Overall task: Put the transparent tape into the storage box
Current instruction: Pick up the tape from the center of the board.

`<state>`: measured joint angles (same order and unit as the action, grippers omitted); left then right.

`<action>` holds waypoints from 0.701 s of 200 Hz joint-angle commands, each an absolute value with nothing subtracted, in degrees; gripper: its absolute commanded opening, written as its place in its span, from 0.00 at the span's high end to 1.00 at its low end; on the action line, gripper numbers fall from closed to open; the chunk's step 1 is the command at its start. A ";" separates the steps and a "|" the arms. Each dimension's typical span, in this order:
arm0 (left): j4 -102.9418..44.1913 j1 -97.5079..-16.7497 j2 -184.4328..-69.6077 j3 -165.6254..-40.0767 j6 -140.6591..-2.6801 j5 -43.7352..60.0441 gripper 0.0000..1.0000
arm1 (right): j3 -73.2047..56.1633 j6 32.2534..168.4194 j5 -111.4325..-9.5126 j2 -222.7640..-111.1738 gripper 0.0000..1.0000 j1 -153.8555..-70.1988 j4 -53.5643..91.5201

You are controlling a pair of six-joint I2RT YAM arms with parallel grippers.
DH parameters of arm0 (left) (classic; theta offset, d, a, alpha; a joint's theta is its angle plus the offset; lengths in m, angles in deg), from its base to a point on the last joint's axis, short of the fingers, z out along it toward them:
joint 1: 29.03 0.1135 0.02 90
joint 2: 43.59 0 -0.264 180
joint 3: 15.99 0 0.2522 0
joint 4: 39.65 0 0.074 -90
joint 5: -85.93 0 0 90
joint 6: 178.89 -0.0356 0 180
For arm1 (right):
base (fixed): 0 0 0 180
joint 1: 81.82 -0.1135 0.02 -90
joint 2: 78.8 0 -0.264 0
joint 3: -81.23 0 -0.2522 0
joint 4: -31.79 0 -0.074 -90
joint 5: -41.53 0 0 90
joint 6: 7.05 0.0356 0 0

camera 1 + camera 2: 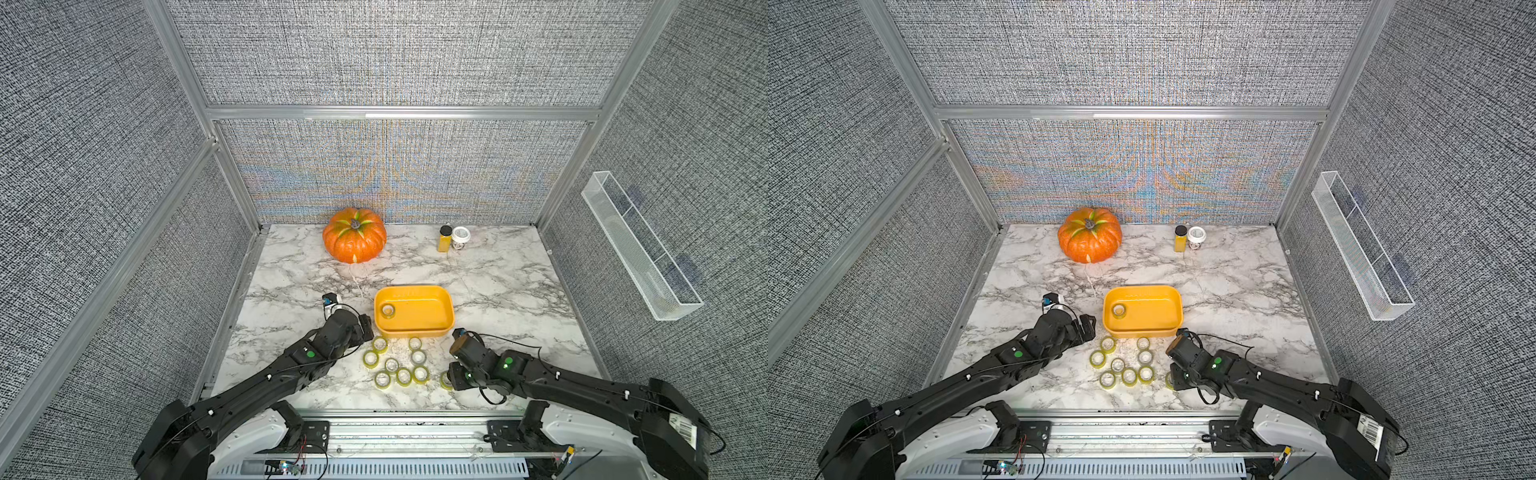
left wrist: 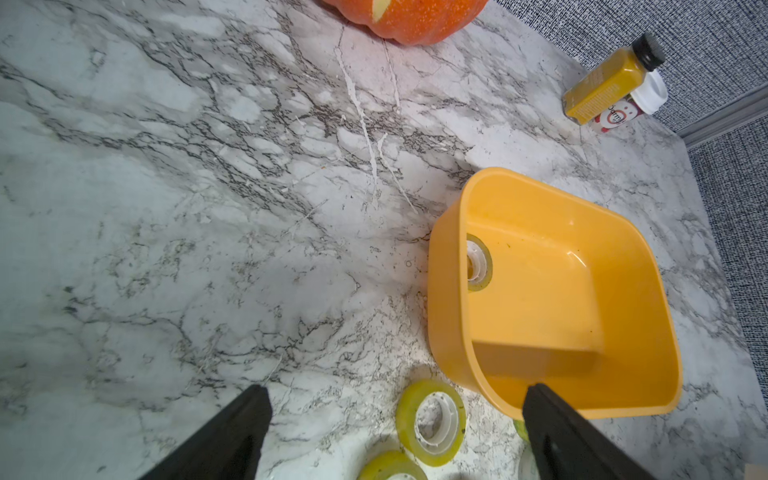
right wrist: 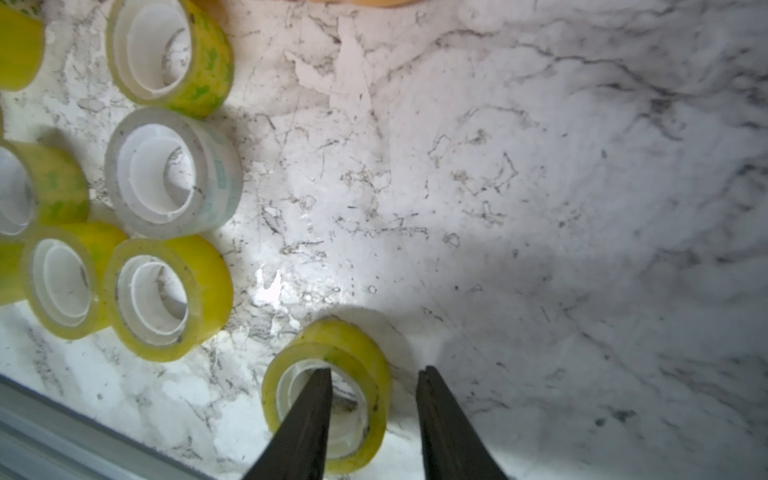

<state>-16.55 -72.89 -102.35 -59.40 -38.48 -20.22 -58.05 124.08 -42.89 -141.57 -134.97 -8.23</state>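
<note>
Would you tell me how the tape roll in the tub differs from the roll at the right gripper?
The tub roll lies on the floor of the tub by an end wall; the other roll, at the right gripper, lies on the table. No gripper is at the tub roll; the other roll has one finger in its core and one outside, not yet clamped. Both are yellowish rings with pale cores, lying flat.

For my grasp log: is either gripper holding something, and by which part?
Nothing is held. The right gripper straddles a tape roll, one jaw in the core, one outside with a gap. The left gripper is empty.
</note>
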 commanded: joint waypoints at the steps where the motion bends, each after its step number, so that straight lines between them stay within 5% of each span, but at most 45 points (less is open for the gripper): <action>1: -17.69 -72.89 -102.76 -60.04 -39.76 -21.40 0.00 | -57.27 124.96 -40.47 -143.59 0.60 -134.95 -9.13; 140: -17.78 -72.89 -101.25 -61.64 -40.67 -24.79 0.00 | -55.56 129.32 -34.24 -149.67 0.64 -136.55 -9.17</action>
<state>-17.60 -72.89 -102.64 -62.76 -41.30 -24.48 -54.77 128.16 -35.22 -151.10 -136.61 -5.57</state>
